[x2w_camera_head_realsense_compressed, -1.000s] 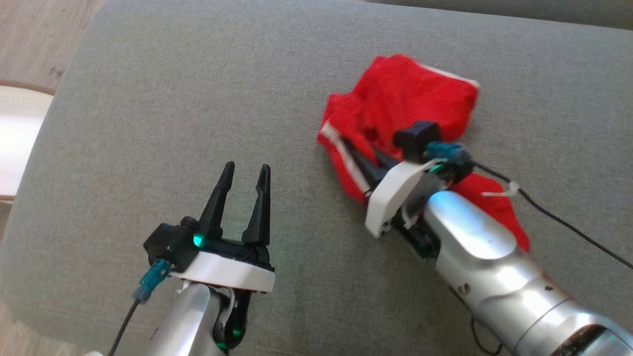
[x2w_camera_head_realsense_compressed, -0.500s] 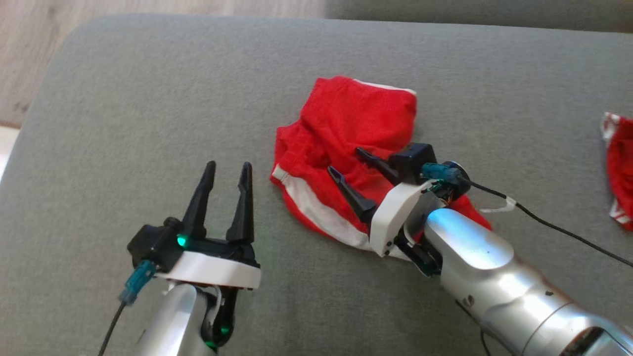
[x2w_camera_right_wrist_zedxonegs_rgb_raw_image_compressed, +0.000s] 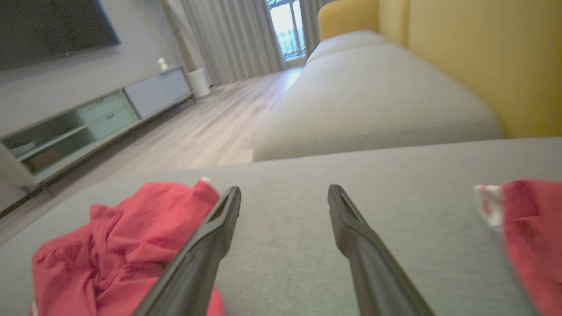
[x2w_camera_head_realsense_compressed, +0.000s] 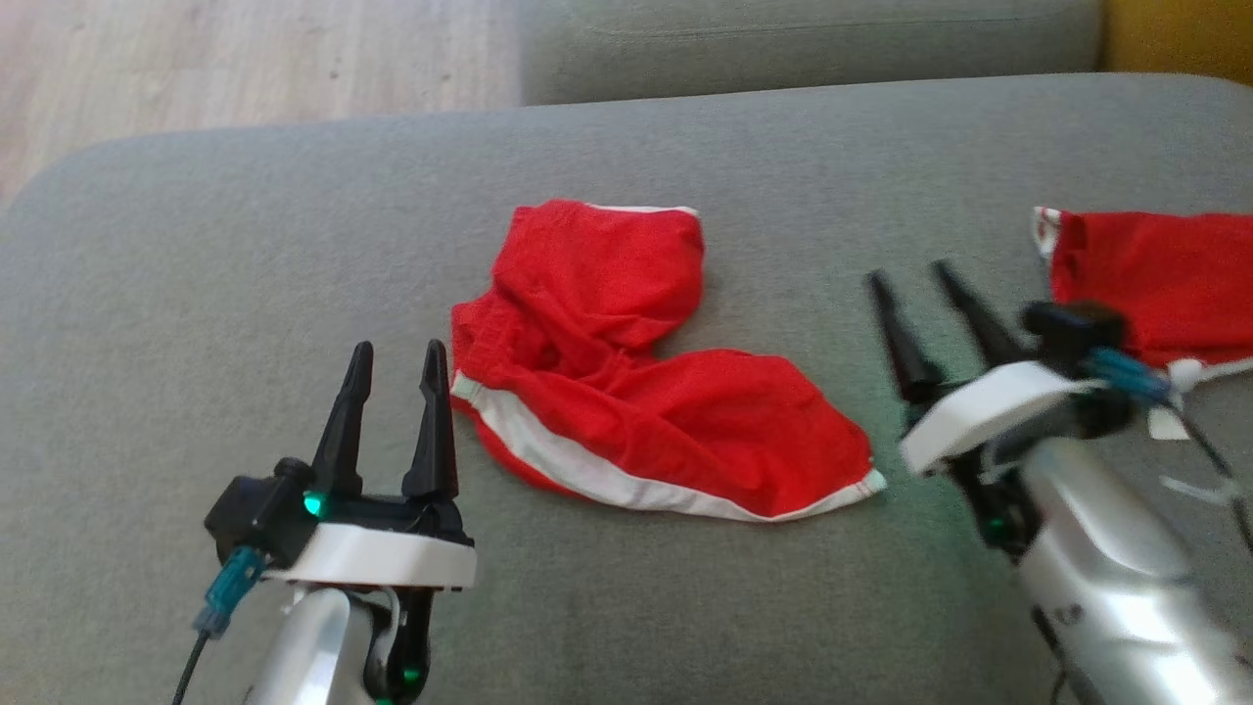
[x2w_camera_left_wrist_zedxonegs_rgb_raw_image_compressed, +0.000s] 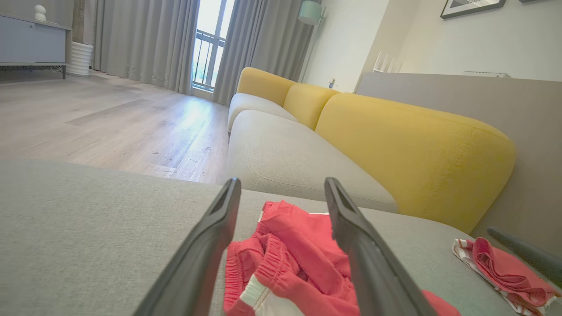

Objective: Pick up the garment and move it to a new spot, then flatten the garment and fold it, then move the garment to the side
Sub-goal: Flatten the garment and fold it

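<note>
Shorts (x2w_camera_head_realsense_compressed: 626,392): one pair, red, a white band running along the lower edge and round the left corner, waist gathered in small puckers. They lie rumpled on the grey cushion (x2w_camera_head_realsense_compressed: 245,274), about mid-width. One leg is thrown up toward the far edge, the other is spread flat toward my right.

Second garment (x2w_camera_head_realsense_compressed: 1155,284): also red with white trim at its near-left corner, bunched, at the far right of the same cushion, well apart from the shorts. Count: two red pieces in all.

My left gripper (x2w_camera_head_realsense_compressed: 398,345): both fingers spread wide, nothing between them, tips close beside the left corner of the shorts. Whether they touch the cloth I cannot tell. In the left wrist view the shorts lie straight ahead between the fingers.

My right gripper (x2w_camera_head_realsense_compressed: 908,271): fingers wide apart, empty, over bare cushion between the two garments and touching neither.

Beyond the cushion: wood floor (x2w_camera_head_realsense_compressed: 196,59), another grey seat, yellow backrests (x2w_camera_left_wrist_zedxonegs_rgb_raw_image_compressed: 408,149).
</note>
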You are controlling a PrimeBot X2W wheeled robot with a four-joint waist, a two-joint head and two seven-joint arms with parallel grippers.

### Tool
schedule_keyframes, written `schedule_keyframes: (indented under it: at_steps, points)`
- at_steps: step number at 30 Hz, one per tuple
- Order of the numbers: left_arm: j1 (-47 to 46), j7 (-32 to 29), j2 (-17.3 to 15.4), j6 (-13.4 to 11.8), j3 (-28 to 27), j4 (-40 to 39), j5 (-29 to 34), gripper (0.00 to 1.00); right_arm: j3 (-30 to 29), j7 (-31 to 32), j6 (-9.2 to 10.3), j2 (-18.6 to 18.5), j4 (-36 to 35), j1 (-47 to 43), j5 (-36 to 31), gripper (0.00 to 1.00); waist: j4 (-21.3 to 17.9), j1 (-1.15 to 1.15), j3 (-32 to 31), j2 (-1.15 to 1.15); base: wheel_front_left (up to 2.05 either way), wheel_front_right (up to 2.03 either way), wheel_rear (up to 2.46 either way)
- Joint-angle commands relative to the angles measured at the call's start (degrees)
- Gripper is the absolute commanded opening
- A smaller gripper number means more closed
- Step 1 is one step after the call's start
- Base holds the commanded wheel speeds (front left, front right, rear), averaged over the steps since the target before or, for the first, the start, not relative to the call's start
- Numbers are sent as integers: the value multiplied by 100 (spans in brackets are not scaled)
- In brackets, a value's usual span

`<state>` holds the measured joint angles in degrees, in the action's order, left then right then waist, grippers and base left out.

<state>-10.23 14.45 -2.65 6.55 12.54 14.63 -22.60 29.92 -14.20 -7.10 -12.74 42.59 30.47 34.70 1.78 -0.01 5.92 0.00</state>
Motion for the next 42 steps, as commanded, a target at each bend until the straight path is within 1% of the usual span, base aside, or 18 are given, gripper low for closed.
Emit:
schedule_keyframes:
  at_steps: [1,3,6,8,10,13,16,17,22,25,32,38,41,42]
  points:
    - [-84,55,-22,17,-247,-200,63,100,-464,-77,-39,15,-497,-252,-288,100,-154,1,-64,0,0,0,0]
    - [-55,55,-22,30,-269,-201,83,100,-1148,-78,-39,106,-984,-752,-691,100,-215,1,-79,0,0,0,0]
    - [-24,55,-22,49,-267,-179,102,100,-1950,-78,-39,452,-1675,-1580,-1293,100,-266,1,-87,0,0,0,0]
    - [-12,55,-22,59,-265,-157,104,100,-2257,-79,-39,685,-2003,-2063,-1587,100,-294,1,-83,0,0,0,0]
    - [-19,55,-22,67,-254,-118,110,100,-2408,-77,-39,826,-2227,-2379,-1793,100,-324,1,-50,0,0,0,0]
    - [-82,55,-59,80,-146,30,145,100,-2490,8,-39,934,-2527,-2572,-1949,100,-372,1,29,0,0,0,0]
    - [-209,52,-208,85,-20,318,205,100,-2479,138,-39,971,-2766,-2607,-2020,100,-403,1,112,0,0,0,0]
    - [-209,52,-208,85,-20,318,205,100,-2479,138,-39,971,-2766,-2607,-2020,100,-403,1,112,0,0,0,0]
    - [-536,-218,-504,88,134,926,364,100,-2479,257,-39,983,-3021,-2624,-1995,100,-438,1,262,0,0,0,0]
    - [-760,-410,-671,82,208,1254,486,100,-2487,280,-39,984,-3079,-2654,-1969,100,-443,1,342,0,0,0,0]
    - [-1254,-803,-879,68,369,1930,651,100,-2471,288,-39,985,-3093,-2661,-1934,100,-479,1,439,0,0,0,0]
    - [-1524,-869,-961,80,489,2207,575,100,-2463,280,-39,985,-3061,-2632,-1901,100,-519,1,469,0,0,0,0]
    - [-1569,-847,-977,87,590,2245,457,0,-2446,287,-39,986,-3012,-2638,-1893,100,-521,1,459,0,0,0,0]
    - [-1577,-821,-985,88,630,2242,420,0,-2423,305,-39,986,-2989,-2640,-1896,100,-517,1,454,0,0,0,0]
